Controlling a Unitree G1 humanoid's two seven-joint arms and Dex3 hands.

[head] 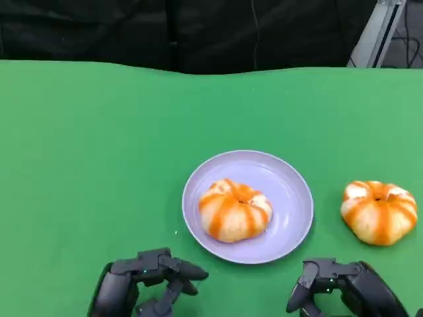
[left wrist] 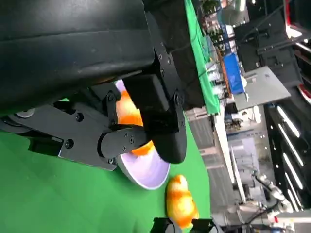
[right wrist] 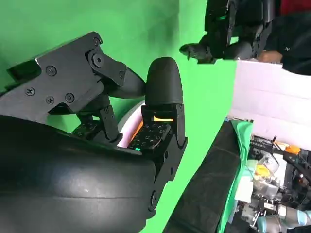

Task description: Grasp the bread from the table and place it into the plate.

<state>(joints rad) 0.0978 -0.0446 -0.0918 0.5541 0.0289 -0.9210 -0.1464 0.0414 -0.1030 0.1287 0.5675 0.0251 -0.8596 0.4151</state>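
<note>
Head view: 1 bread [head: 379, 211] lies at right, another [head: 234, 210] on the plate [head: 291, 218]. Both hands, left [head: 149, 285] and right [head: 340, 287], are empty, the left closing, the right shut. Likely soft, light; cup its sides.

Both hands are black and made of hard plastic-like parts. The left hand [head: 149, 281] has blocky finger links with small round screws; at the wrist camera, a rounded glossy shell covers it towards 11 o'clock. The right hand [head: 344, 287] looks the same, and one finger pad carries a dotted texture with a small green light.
</note>
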